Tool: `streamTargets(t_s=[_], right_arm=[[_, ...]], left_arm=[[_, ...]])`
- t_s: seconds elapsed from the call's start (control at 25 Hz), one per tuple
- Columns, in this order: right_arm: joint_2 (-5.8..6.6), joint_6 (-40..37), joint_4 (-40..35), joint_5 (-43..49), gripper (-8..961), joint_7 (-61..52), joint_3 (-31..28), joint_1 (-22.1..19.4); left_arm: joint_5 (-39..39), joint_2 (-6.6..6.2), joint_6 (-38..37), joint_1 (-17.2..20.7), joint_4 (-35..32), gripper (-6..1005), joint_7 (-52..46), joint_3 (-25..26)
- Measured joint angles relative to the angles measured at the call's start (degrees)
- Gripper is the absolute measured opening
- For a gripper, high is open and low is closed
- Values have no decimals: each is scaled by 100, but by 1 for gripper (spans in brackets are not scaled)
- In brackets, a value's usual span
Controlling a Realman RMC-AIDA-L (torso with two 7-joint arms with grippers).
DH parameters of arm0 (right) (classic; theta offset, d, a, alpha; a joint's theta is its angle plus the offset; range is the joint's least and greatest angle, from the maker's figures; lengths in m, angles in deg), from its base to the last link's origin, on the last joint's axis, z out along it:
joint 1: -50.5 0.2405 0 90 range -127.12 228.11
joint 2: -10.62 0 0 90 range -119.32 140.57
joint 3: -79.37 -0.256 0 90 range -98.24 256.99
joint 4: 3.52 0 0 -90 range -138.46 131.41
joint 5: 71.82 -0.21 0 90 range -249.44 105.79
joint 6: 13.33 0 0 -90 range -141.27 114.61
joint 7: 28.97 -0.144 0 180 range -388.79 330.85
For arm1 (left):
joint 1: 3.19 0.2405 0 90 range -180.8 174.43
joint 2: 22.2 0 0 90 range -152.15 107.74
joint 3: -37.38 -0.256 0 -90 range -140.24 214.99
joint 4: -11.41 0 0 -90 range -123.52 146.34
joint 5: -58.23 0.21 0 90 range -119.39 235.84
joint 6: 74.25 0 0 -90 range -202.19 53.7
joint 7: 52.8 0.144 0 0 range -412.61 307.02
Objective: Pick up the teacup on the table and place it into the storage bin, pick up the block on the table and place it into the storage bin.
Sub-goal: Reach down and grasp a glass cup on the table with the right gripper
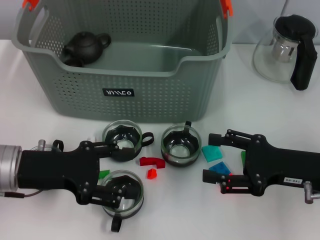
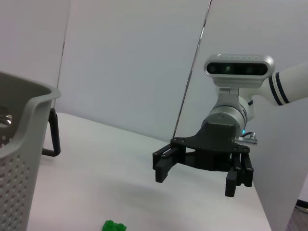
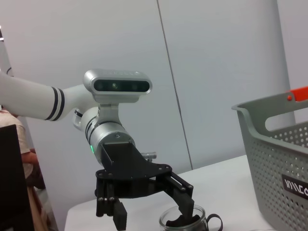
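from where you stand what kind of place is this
Probably a robot lab or test bench: a plain white table against bare pale walls, with staged props, a grey-green perforated plastic storage bin, glass teacups and small coloured blocks.

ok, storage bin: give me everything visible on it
The storage bin is a grey-green plastic basket with perforated walls, orange clips at its handles and a small black label with white lettering on the near wall, whose rim dips in a scoop. It stands upright at the back of the white table, behind the glass cups. Inside, a black teapot lies in its left corner. Neither claw touches it.
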Motion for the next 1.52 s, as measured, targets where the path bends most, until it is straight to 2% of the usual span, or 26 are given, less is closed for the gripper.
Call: streamTargets(t_s=[0.24, 0.4, 0.64, 0.84, 1.0, 1.12, 1.16, 1.4, 1.52], right_arm=[[16, -70, 168, -201, 895, -410, -316, 68], [28, -213, 73, -28, 891, -657, -215, 136], [25, -188, -763, 1067, 886, -1761, -24, 470], [24, -325, -1541, 1858, 881, -2825, 316, 946], [21, -620, -2299, 2201, 880, -3530, 767, 1276], [0, -832, -3183, 2615, 880, -4399, 1489, 1536], [0, -832, -3183, 2615, 879, -4399, 1489, 1536], [-1, -974, -4358, 3085, 879, -5319, 2495, 1820], [-13, -969, -4681, 3514, 879, -5529, 2861, 2027]], left_arm=[[-4, -18, -71, 45, -23, 874, -5, 132], [-3, -44, -157, 139, -67, 874, -42, 287], [105, -100, -424, 296, -155, 874, -48, 1042], [133, -108, -451, 413, -150, 873, -28, 1349], [140, -98, -414, 431, -122, 873, -23, 1380], [140, -94, -409, 433, -112, 873, -21, 1389], [140, -91, -408, 434, -108, 873, -21, 1389], [105, -88, -393, 435, -97, 873, -19, 1394], [93, -89, -377, 425, -90, 874, -27, 1421]])
